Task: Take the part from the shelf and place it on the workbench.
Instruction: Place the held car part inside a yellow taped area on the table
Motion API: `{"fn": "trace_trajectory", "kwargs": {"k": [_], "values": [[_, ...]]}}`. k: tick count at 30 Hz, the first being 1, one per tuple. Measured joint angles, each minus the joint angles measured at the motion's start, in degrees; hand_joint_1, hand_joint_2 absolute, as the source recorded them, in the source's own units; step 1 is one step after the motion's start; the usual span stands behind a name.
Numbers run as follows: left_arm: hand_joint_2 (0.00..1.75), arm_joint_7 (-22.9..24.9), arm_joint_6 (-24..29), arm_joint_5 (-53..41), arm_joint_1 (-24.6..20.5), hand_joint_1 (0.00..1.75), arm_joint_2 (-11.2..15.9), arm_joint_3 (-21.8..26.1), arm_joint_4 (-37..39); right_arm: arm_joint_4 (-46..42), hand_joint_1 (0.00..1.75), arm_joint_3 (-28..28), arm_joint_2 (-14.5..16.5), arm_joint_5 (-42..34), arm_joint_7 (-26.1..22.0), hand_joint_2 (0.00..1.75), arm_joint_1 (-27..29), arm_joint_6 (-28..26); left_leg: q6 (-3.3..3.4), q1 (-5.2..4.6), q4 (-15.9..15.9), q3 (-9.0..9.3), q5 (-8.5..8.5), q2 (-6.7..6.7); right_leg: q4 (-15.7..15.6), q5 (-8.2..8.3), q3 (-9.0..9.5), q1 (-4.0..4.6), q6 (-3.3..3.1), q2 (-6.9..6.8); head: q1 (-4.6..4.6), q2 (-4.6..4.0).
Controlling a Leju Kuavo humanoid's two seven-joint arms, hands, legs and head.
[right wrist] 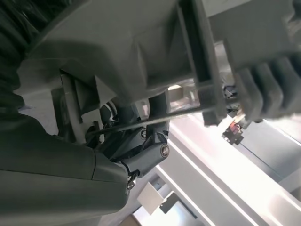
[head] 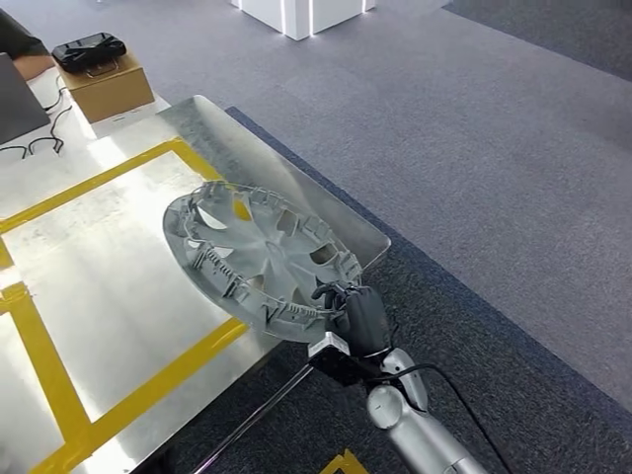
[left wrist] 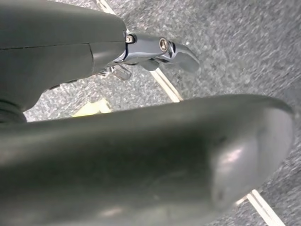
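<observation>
Head view: my right hand (head: 357, 318) grips the grey wheel cover (head: 257, 259) by its rim, tilted over the counter (head: 112, 286) corner. Placing step; next I'd lower it flat, then release.

Robot demo / test workshop w/ an industrial bench setup.

Standing here: bare sheet-metal desk (head: 112, 286) marked off w/ yellow tape (head: 44, 365) into work zones, like a factory station. Grey plastic wheel cover (head: 253, 259) (car part) is held tilted over the desk corner, so automotive-type handling. Floor is grey office-style carpet (head: 462, 128) w/ a darker strip along the desk, not a real shop floor. White block w/ lit vertical strips (head: 298, 14) at the far end looks like showroom furniture. Cardboard box (head: 112, 87) w/ a black handheld controller (head: 89, 47) on top, plus loose black cables (head: 44, 138) on the desk: test-rig clutter.
</observation>
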Motion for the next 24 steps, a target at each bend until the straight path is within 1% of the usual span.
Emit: {"fn": "trace_trajectory", "kwargs": {"k": [1,2,3,4,5,6,7,8,9,10,11,12,13,14,15,16,17,18,19,20,21,22,23,24], "values": [[0.0,0.0,0.01,0.0,-0.08,0.0,-0.04,-0.05,0.0,0.77,1.75,-0.24,0.06,0.07,-0.06,1.75,-0.26,-0.01,0.28,0.12,-0.16,0.2,0.09,-0.33,2.91,-1.59,-1.39,-0.06,0.1,1.02,0.19,-0.01],[0.0,-0.01,0.01,0.0,-0.15,0.0,-0.07,-0.11,0.0,1.48,1.75,-0.44,0.09,0.12,-0.15,1.75,-0.4,-0.03,0.47,0.11,-0.18,0.22,0.08,-0.72,6.78,-3.42,-3.27,-0.05,0.15,1.94,0.34,-0.01],[0.0,0.0,0.01,0.0,-0.13,0.0,-0.09,-0.16,0.0,2.11,1.75,-0.59,0.1,0.14,-0.24,1.75,-0.47,-0.06,0.57,0.06,-0.16,0.21,0.05,-1.17,10.58,-4.88,-5.22,-0.02,0.19,2.43,0.46,-0.01],[0.0,0.01,0.01,0.01,-0.05,0.0,-0.1,-0.21,0.0,2.64,1.75,-0.69,0.1,0.16,-0.31,1.75,-0.5,-0.09,0.6,0.0,-0.15,0.23,0.03,-1.65,13.12,-5.45,-6.64,0.01,0.18,2.68,0.51,-0.01],[0.0,0.01,0.01,0.01,0.03,0.0,-0.09,-0.25,0.0,3.01,1.75,-0.78,0.1,0.16,-0.36,1.75,-0.55,-0.11,0.61,-0.06,-0.12,0.27,0.03,-2.16,13.57,-4.89,-7.06,0.05,0.12,2.8,0.51,-0.01],[0.0,0.02,0.01,0.01,0.07,0.0,-0.09,-0.27,0.0,3.31,1.75,-0.83,0.1,0.21,-0.33,1.75,-0.69,-0.1,0.6,-0.1,-0.1,0.35,0.02,-2.7,11.65,-3.28,-6.3,0.07,-0.01,2.92,0.52,-0.01],[0.0,0.02,-0.01,0.01,0.06,0.0,-0.1,-0.31,0.0,3.55,1.75,-0.88,0.11,0.33,-0.23,1.75,-0.88,-0.07,0.55,-0.11,-0.05,0.42,0.01,-3.25,7.86,-1.09,-4.54,0.06,-0.18,3.31,0.52,-0.01],[0.0,0.03,-0.05,0.01,0.02,0.0,-0.14,-0.37,0.0,3.84,1.75,-0.95,0.12,0.57,-0.04,1.75,-1.13,-0.03,0.41,-0.12,0.03,0.43,-0.03,-3.75,3.72,0.5,-2.54,-0.01,-0.38,4.4,0.51,-0.01],[0.0,0.11,-0.09,0.03,-0.04,0.0,-0.15,-0.45,0.0,4.2,1.75,-0.99,0.19,0.9,0.19,1.75,-1.41,0.01,0.17,-0.14,0.16,0.37,-0.09,-4.24,0.35,1.6,-0.78,-0.04,-0.55,5.22,0.49,-0.01],[0.0,0.2,-0.12,0.05,-0.09,0.0,-0.15,-0.6,0.0,4.71,1.75,-1.02,0.29,1.27,0.38,1.75,-1.69,0.03,-0.17,-0.11,0.26,0.27,-0.1,-4.62,-1.73,2.05,0.37,-0.01,-0.71,5.88,0.45,-0.01],[0.0,0.3,-0.14,0.08,-0.12,0.0,-0.15,-0.75,0.0,5.3,1.75,-1.03,0.45,1.64,0.5,1.75,-1.95,0.04,-0.54,-0.03,0.31,0.17,-0.05,-4.94,-2.42,1.94,0.85,0.08,-0.91,6.17,0.43,-0.01],[0.0,0.41,-0.14,0.11,-0.13,0.0,-0.13,-0.93,0.0,5.85,1.75,-1.02,0.65,1.97,0.54,1.75,-2.18,0.04,-0.92,0.08,0.29,0.11,0.03,-5.29,-2.55,2.09,1.07,0.25,-1.14,5.66,0.44,-0.01],[0.0,0.48,-0.13,0.17,-0.11,0.0,-0.09,-1.1,0.0,6.4,1.75,-1.02,0.89,2.32,0.55,1.75,-2.41,0.0,-1.24,0.22,0.34,0.09,0.04,-5.48,-2.72,2.26,1.23,0.22,-1.5,5.19,0.45,-0.01],[0.0,0.56,-0.11,0.29,-0.08,0.0,-0.05,-1.21,0.0,6.88,1.75,-1.02,1.14,2.68,0.55,1.75,-2.64,-0.08,-1.54,0.24,0.78,-0.06,-0.29,-5.13,-2.95,2.41,1.43,0.16,-1.88,4.73,0.44,-0.01],[0.0,0.69,-0.13,0.59,-0.11,0.0,-0.03,-1.28,0.0,7.39,1.75,-1.04,1.39,3.07,0.59,1.75,-2.89,-0.22,-1.85,0.25,2.13,-0.64,-1.2,-4.34,-3.18,2.55,1.59,0.04,-2.23,4.2,0.26,-0.01],[0.0,0.81,-0.29,1.23,-0.16,0.0,0.01,-1.31,0.0,7.9,1.75,-1.06,1.6,3.45,0.63,1.75,-3.1,-0.36,-2.15,0.3,4.7,-1.77,-2.71,-3.28,-3.36,2.63,1.68,-0.06,-2.5,3.66,0.03,-0.01],[0.0,0.9,-0.72,2.16,-0.2,0.0,-0.01,-1.27,0.0,8.34,1.75,-1.1,1.7,3.81,0.67,1.75,-3.25,-0.48,-2.45,0.35,8.25,-3.39,-4.55,-2.21,-3.4,2.62,1.69,0.01,-2.64,3.2,-0.18,-0.01],[0.0,0.98,-1.48,3.49,-0.2,0.0,-0.02,-1.14,0.0,8.73,1.75,-1.15,1.76,4.14,0.69,1.75,-3.36,-0.55,-2.71,0.49,12.13,-5.17,-6.29,-1.66,-3.39,2.6,1.67,0.05,-2.74,2.7,-0.36,-0.01],[0.0,1.08,-2.56,5.11,-0.09,0.0,-0.04,-0.88,0.0,9.03,1.75,-1.19,1.77,4.39,0.69,1.75,-3.45,-0.54,-2.91,0.63,15.1,-6.5,-7.27,-1.43,-3.38,2.57,1.66,0.08,-2.77,2.23,-0.41,-0.01],[0.0,1.21,-3.67,6.58,0.09,0.0,-0.08,-0.49,0.01,9.29,1.75,-1.24,1.79,4.59,0.68,1.75,-3.57,-0.52,-3.03,0.72,16.21,-6.95,-7.19,-1.34,-3.38,2.53,1.7,0.09,-2.77,1.79,-0.42,-0.01],[0.0,1.36,-4.58,7.81,0.29,0.0,-0.13,-0.09,0.02,9.5,1.75,-1.27,1.82,4.69,0.69,1.75,-3.72,-0.5,-3.09,0.79,15.11,-6.33,-6.08,-1.21,-3.38,2.48,1.76,0.09,-2.74,1.36,-0.44,0.0],[0.0,1.53,-5.21,8.59,0.45,0.0,-0.18,0.24,0.03,9.64,1.75,-1.31,1.85,4.75,0.73,1.75,-3.87,-0.49,-3.07,0.85,11.86,-4.66,-4.19,-0.77,-3.37,2.43,1.87,0.09,-2.66,0.96,-0.45,0.0],[0.0,1.64,-5.51,8.88,0.55,0.0,-0.26,0.45,0.04,9.7,1.75,-1.37,1.88,4.79,0.81,1.75,-4.0,-0.48,-2.97,0.81,7.6,-2.49,-2.41,0.44,-3.37,2.35,2.01,0.15,-2.51,0.57,-0.45,0.0],[0.0,1.75,-5.64,8.99,0.54,0.0,-0.35,0.55,0.04,9.72,1.75,-1.45,1.89,4.84,0.91,1.75,-4.08,-0.48,-2.71,0.63,3.88,-0.66,-1.21,1.52,-3.34,2.23,2.13,0.29,-2.26,0.22,-0.48,-0.01]]}}
